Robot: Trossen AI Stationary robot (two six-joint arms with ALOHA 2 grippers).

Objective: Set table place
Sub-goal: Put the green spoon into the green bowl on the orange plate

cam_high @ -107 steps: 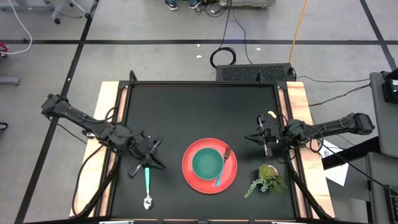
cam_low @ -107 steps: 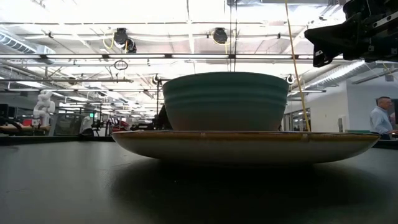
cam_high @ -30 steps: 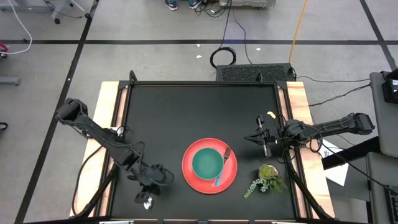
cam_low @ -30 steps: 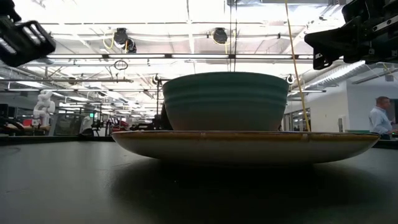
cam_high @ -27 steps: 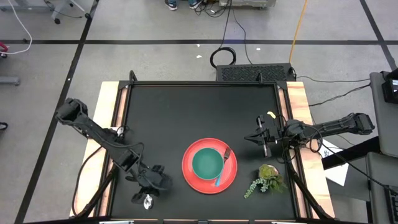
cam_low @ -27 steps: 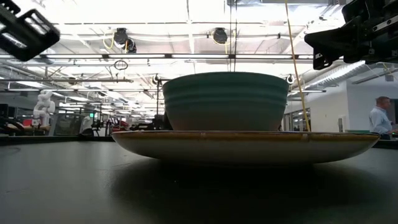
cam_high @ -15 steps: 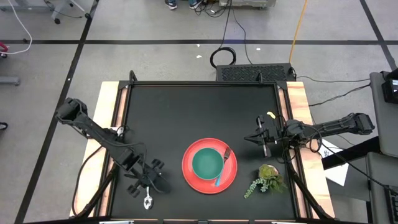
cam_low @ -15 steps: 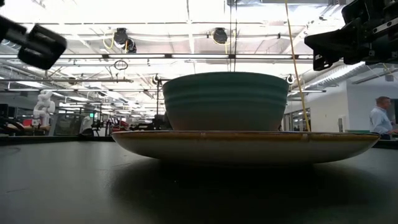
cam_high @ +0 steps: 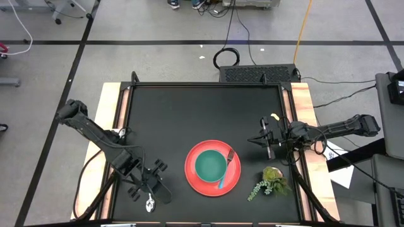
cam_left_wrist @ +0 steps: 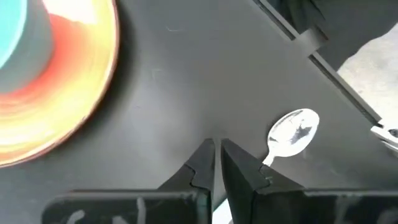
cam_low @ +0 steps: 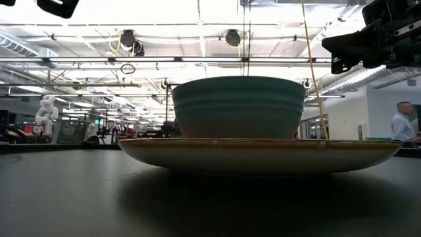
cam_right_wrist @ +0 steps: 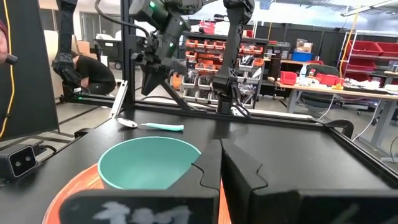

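High view: showing the red plate (cam_high: 197, 183) sitting toward the near middle of the table (cam_high: 189, 113), with the green bowl (cam_high: 210, 165) resting in its centre, apparently stacked there as the core of the setting.
Fork (cam_high: 227, 165): lying across the plate's right side, just beside the bowl; probably only parked there, not laid in its final spot.
Left gripper (cam_left_wrist: 217, 144): hanging low over the spoon's handle, fingers drawn nearly together with only a thin slit between them, gripping nothing.
Spoon (cam_left_wrist: 293, 132): lying flat on the table left of the plate and apart from it, bowl end poking out beside the fingers; seemingly being placed as that side's cutlery.
Right gripper (cam_right_wrist: 217, 149): waiting pinched closed near the table's right edge, clear of the work.
Plant sprig (cam_high: 270, 181): lying right of the plate, outside the setting.
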